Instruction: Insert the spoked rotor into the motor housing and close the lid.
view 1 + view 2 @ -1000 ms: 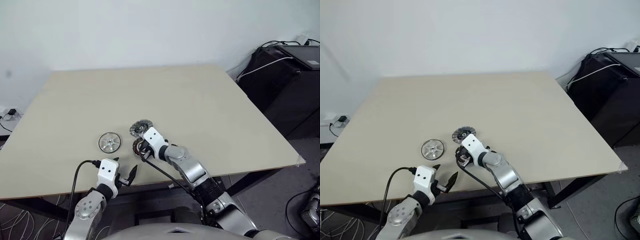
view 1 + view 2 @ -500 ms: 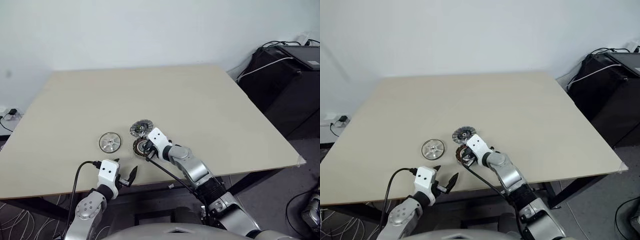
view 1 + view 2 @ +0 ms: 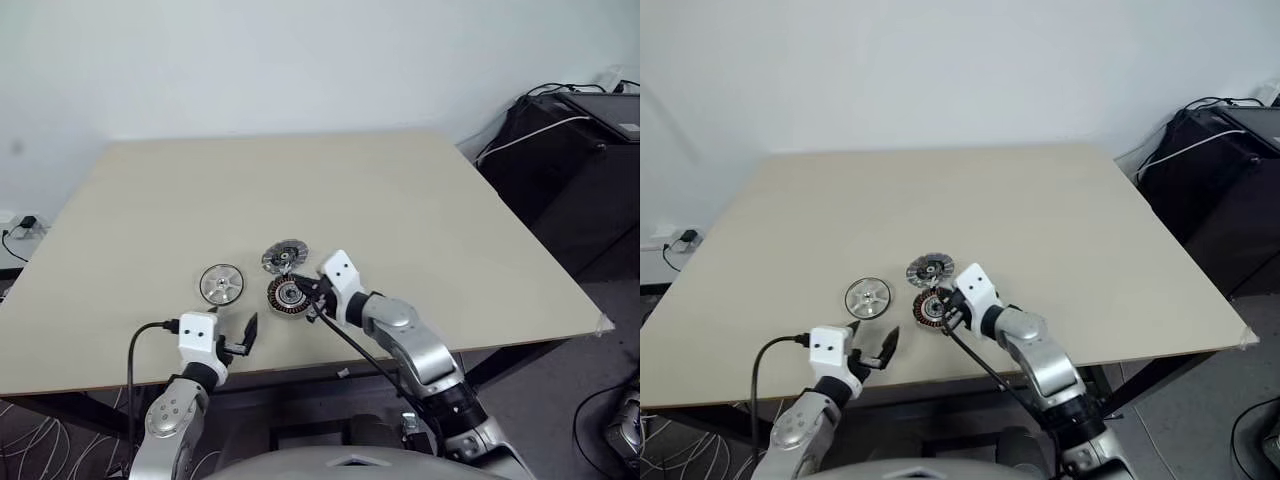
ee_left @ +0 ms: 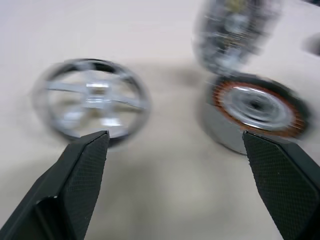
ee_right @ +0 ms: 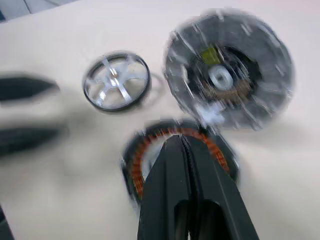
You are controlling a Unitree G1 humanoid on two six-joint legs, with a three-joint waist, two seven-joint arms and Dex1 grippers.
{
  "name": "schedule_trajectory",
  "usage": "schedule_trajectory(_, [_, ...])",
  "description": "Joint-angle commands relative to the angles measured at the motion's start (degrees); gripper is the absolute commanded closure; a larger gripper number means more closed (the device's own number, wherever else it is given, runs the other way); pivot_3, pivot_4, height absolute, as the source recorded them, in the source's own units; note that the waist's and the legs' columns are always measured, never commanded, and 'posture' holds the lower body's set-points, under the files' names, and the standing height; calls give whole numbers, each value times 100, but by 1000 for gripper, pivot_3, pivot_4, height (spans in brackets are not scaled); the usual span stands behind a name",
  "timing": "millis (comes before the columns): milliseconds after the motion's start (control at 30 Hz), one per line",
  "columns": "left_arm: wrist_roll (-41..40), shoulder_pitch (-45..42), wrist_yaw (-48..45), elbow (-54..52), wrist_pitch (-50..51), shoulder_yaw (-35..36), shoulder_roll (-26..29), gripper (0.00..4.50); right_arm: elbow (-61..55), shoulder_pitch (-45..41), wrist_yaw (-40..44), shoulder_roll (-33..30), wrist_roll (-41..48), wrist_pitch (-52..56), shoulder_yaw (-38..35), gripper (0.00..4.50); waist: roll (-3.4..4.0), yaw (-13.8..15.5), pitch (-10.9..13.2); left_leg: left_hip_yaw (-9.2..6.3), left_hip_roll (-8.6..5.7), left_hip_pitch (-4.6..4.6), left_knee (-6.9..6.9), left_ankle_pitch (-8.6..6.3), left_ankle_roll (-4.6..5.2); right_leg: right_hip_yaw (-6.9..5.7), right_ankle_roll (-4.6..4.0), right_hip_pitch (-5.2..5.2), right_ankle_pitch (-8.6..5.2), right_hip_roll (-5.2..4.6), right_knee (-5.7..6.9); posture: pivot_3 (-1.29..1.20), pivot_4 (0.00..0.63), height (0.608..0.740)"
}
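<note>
While R pincer (image 3: 312,296) stays pinched over motor housing (image 3: 285,294), L pincer (image 3: 240,333) gapes nr spoked rotor (image 3: 221,283).

Three parts bunched near the table's (image 3: 420,200) front edge.
Motor housing (image 3: 285,295) sits in the middle; spoked rotor (image 3: 221,284) lies at its nine o'clock, apart from it; lid (image 3: 284,256) is just beside it at twelve. Left gripper (image 3: 234,335) hovers at seven o'clock over the table's edge; right gripper (image 3: 310,296) comes in at three, close beside the housing.
</note>
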Motion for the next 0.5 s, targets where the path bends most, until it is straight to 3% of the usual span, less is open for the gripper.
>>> schedule_trajectory(33, [-278,-138,197,-140,60,378,-101,0,-548,246,-70,-156,245,120,-406,4469,-1,12,2,0,1,0,0,0,0,0,1,0,0,0,0,0,0,740])
schedule_trajectory(233, [-841,-464,116,162,613,948,-14,0,-1226,983,146,-485,534,7,-563,4469,-4,51,3,-2,3,0,0,0,0,-3,5,-1,-3,6,1,0,0,740])
schedule_trajectory(500, [-1340,-1037,-552,817,1176,1116,379,0,-1644,1631,745,-915,868,-486,-436,4469,-28,74,16,0,2,1,10,-1,-2,-5,6,4,-3,4,-1,0,0,740])
